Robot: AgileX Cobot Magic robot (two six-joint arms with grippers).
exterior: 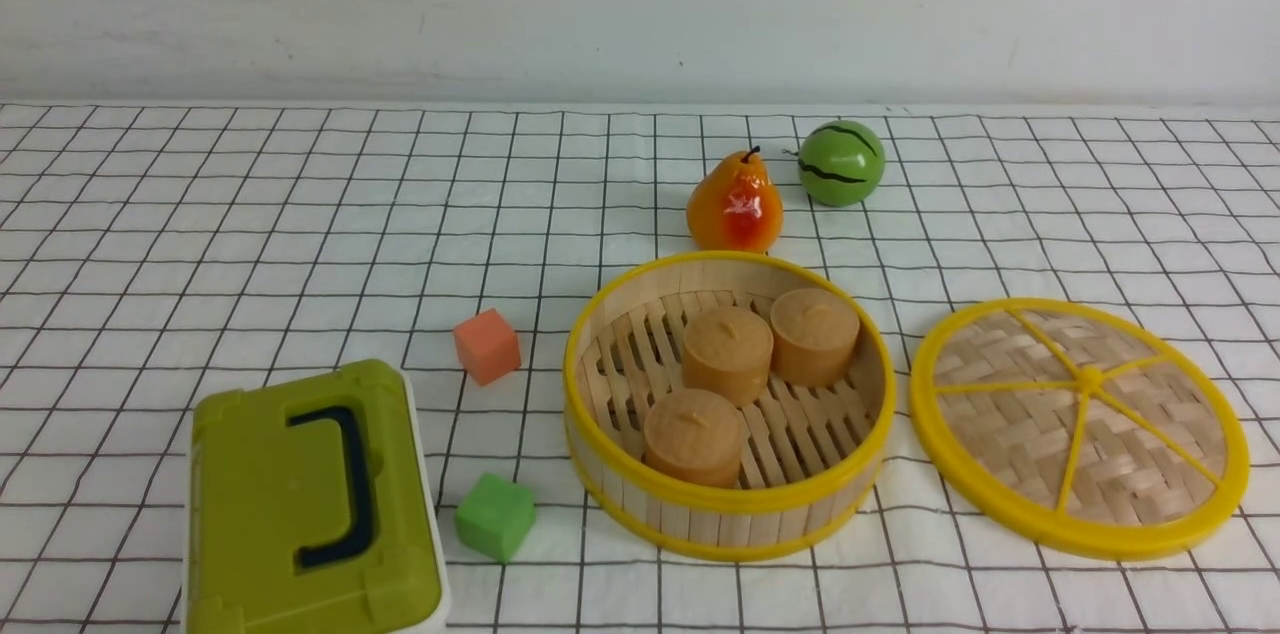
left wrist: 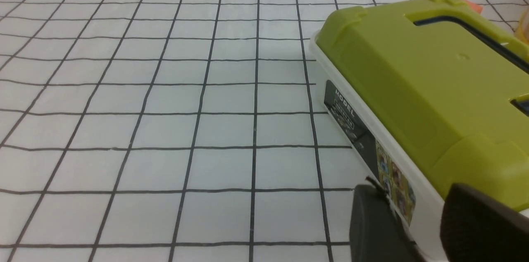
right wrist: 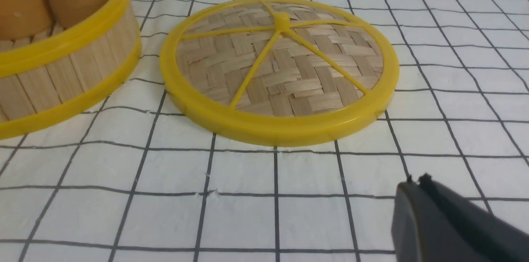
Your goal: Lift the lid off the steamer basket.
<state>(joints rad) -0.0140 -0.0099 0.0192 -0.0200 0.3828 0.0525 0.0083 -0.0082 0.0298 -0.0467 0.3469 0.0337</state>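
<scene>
- Openly, the basket (exterior: 730,522) sat near the middle of the scene, uncovered, its yellow rims circling pale bamboo walls and a slatted floor.
- The lid (exterior: 1140,459) lay flat on the checked cloth (exterior: 300,264) to the right of the basket, close beside it but apart, its woven face and yellow spokes turned up.
- Three tan buns (exterior: 727,354) rested inside the basket: one near and to the left, one in the middle and one far and to the right.
- At far center, an orange pear (exterior: 735,209) with a red blush and a dark stem stood just beyond the basket.
- A round green melon (exterior: 842,164), striped in black, sat farther back and to the right of the pear.
- On the left, an orange block (exterior: 487,346) stood on the far side of a green block (exterior: 496,517), both between the box and the basket.
- The box (exterior: 300,504), olive on top and white below, occupied the near left, its dark handle (exterior: 355,494) showing on the top.
- The left gripper (left wrist: 412,189) hovered by the box with its fingers apart and nothing between them; whether it touched the box could not be told.
- The right gripper (right wrist: 416,180) had its fingers together, holding nothing, on the near side of the lid and apart from it.
</scene>
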